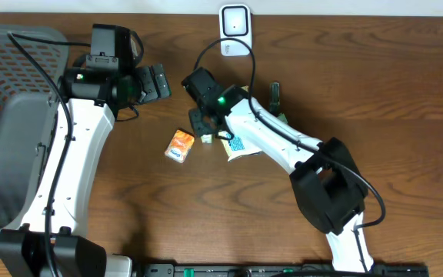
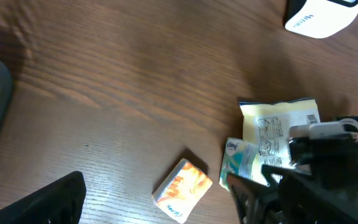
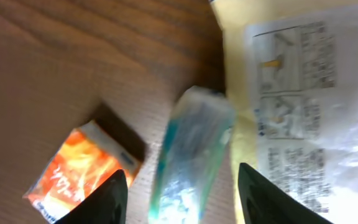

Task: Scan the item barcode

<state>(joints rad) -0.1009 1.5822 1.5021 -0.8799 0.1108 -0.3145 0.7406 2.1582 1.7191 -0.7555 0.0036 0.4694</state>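
A teal tissue pack (image 3: 191, 149) lies on the wood table, its edge overlapping a yellow printed packet (image 3: 303, 112). My right gripper (image 3: 182, 199) straddles the teal pack. One black finger (image 3: 104, 202) stands on each side of it, with a gap on both sides, so the gripper is open. From overhead, that gripper (image 1: 204, 127) sits mid-table over the teal pack (image 1: 206, 140). An orange tissue pack (image 1: 180, 145) lies just left of it. The white scanner (image 1: 235, 29) stands at the table's far edge. My left gripper (image 1: 158, 81) hovers open and empty to the upper left.
A grey mesh basket (image 1: 6, 115) fills the left side. A dark green item (image 1: 275, 96) lies right of the right arm. In the left wrist view the orange pack (image 2: 182, 190), teal pack (image 2: 238, 162), yellow packet (image 2: 278, 124) and scanner (image 2: 322, 15) show.
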